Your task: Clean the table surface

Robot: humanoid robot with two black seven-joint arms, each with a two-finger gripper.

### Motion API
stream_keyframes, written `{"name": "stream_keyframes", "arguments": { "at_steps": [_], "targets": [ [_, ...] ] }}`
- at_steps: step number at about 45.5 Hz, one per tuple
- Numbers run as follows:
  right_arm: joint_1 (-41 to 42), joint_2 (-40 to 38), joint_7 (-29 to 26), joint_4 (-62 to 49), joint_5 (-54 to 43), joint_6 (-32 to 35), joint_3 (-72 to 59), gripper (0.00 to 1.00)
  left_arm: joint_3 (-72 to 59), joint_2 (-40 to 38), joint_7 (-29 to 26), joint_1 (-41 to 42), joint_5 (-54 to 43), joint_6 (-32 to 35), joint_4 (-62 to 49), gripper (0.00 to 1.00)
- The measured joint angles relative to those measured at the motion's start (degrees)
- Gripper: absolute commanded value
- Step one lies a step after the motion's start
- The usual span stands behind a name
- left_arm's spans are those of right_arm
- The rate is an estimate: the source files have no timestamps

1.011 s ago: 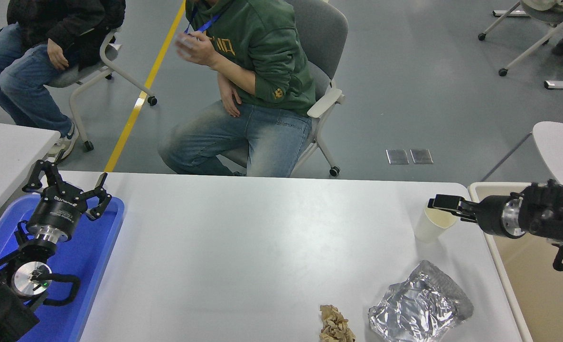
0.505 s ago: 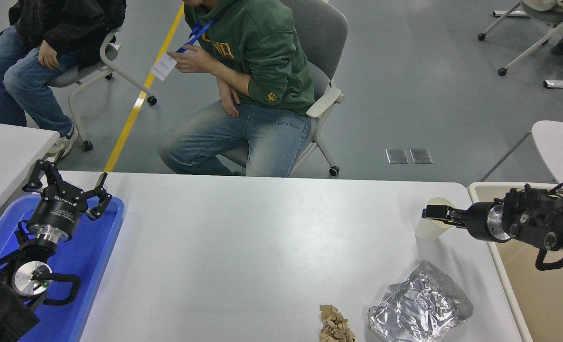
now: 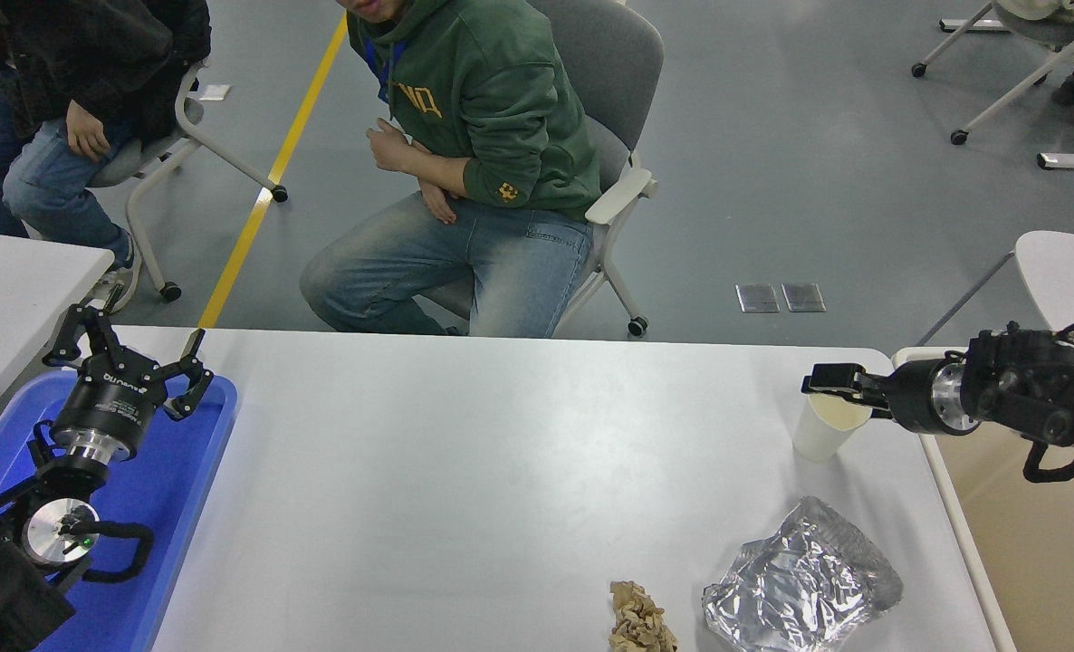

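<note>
The table surface is a wide white-grey top filling the lower picture. A white paper cup stands upright near its far right corner. My right gripper reaches in from the right edge and sits at the cup's rim, hiding the rim's far side. A crumpled silver foil wrapper lies at the front right, and a crumpled brown paper scrap lies just left of it. My left gripper is parked open over the blue tray at the lower left.
A beige bin stands against the table's right edge. Two people sit on wheeled chairs beyond the far edge, one in a green hoodie. A smaller white table is at the left.
My right gripper dipped toward the cup, then rose again to its rim. The cup stays in about the same spot. The person in green lowered a hand and a badge.
</note>
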Motion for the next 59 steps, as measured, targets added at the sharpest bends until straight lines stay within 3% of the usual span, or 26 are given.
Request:
{"name": "stream_keyframes", "arguments": {
  "at_steps": [30, 42, 59],
  "targets": [
    [-4.40, -0.31, 0.35, -5.85, -0.53, 1.85, 0.68, 0.99, 0.00, 0.00, -0.03, 0.02, 0.00, 0.00, 0.00, 1.00],
    [-6.74, 0.13, 0.38, -9.24, -0.70, 1.96, 0.65, 0.91, 0.00, 0.00, -0.03, 0.02, 0.00, 0.00, 0.00, 1.00],
    [-8.10, 2.62, 0.35, -12.03, -0.85, 2.00, 0.55, 0.90, 0.00, 0.00, -0.03, 0.02, 0.00, 0.00, 0.00, 1.00]
  ]
}}
